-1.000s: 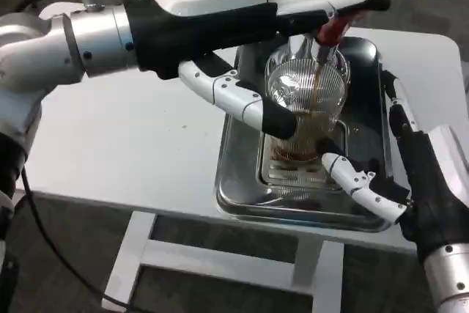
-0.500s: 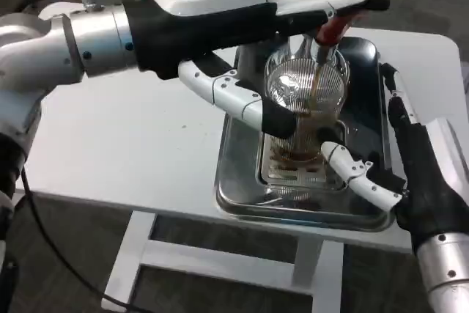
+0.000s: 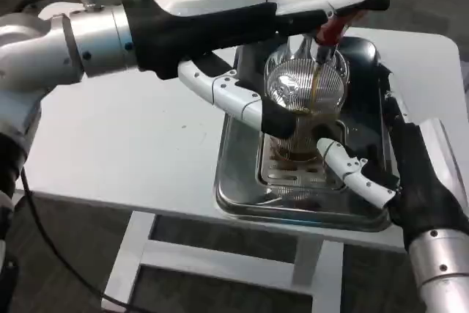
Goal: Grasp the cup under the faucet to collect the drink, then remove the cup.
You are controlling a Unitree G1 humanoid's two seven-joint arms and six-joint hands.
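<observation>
Left robot hand (image 3: 293, 5) presses the faucet lever (image 3: 344, 14); right robot hand (image 3: 399, 163) is open beside the glass cup (image 3: 304, 97) — centre frame, drink pouring.

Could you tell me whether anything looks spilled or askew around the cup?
Nothing stands out. The cup stands upright on the grate in the tray, a brown stream falling into it from the tap. No drink shows on the table. The right hand sits by the cup's base.

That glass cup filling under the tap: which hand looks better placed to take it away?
The right hand, probably. Its fingers are already open close to the cup near its base in the tray, while the left hand is up on the faucet's red lever.
</observation>
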